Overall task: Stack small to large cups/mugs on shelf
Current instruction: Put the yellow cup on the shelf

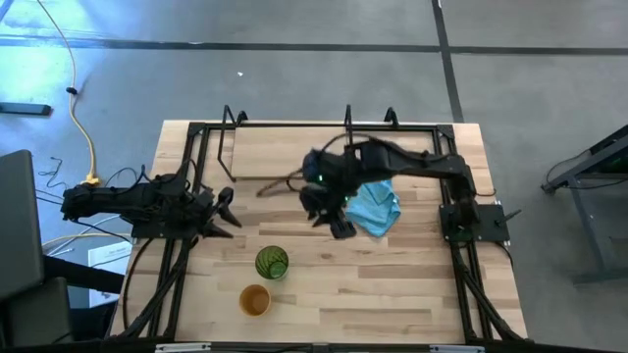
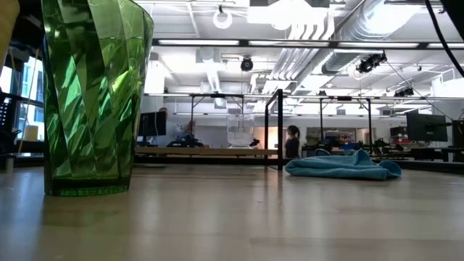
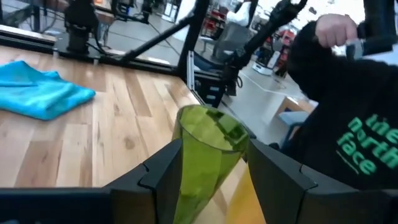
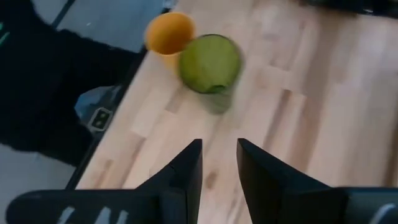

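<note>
The green cup (image 1: 272,263) stands upright on the table near its near edge, large in the low view (image 2: 94,94). The orange cup (image 1: 255,300) stands just nearer (image 4: 169,32). The clear glass cup (image 2: 241,130) stands on the shelf board (image 2: 210,151); my right arm hides it in the high view. My left gripper (image 1: 224,211) is open and empty, left of and beyond the green cup (image 3: 208,155), which shows between its fingers farther off. My right gripper (image 1: 332,224) is open with a narrow gap and empty above the table's middle, looking down toward both cups (image 4: 209,63).
A light blue cloth (image 1: 375,208) lies crumpled on the table right of my right gripper. The shelf (image 1: 265,152) spans the table's far part, with black rod uprights (image 2: 280,130). A person in a dark sweater (image 3: 348,124) stands at the table's near edge.
</note>
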